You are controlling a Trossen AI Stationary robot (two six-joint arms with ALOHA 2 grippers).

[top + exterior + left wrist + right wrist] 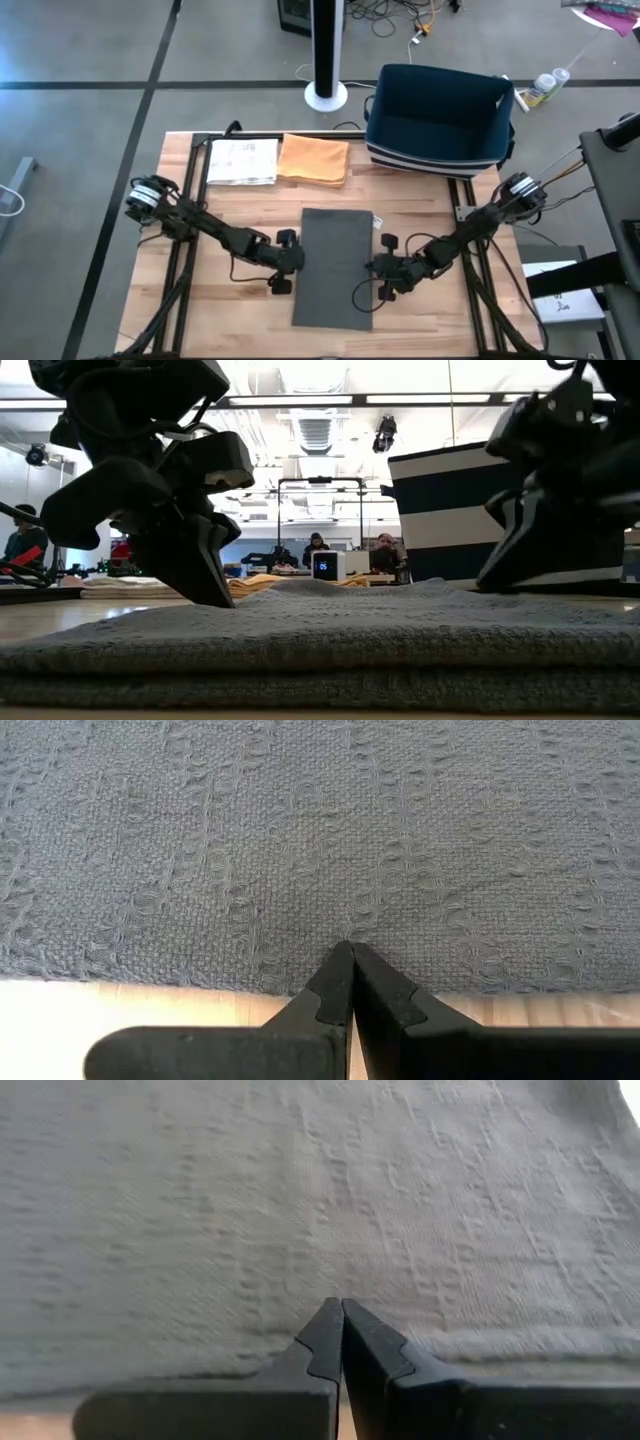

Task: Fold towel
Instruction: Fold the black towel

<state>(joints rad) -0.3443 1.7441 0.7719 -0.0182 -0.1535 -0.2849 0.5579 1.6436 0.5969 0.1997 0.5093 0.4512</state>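
Since the grey towel [336, 265] lies mid-table as a narrow layered rectangle, you can log at least one fold done; a final fold probably remains. Left gripper [297, 262] at its left edge, right gripper [378, 270] at its right: both pinched shut, whether on cloth you cannot tell. Navy bin [440, 118] behind: looks empty.
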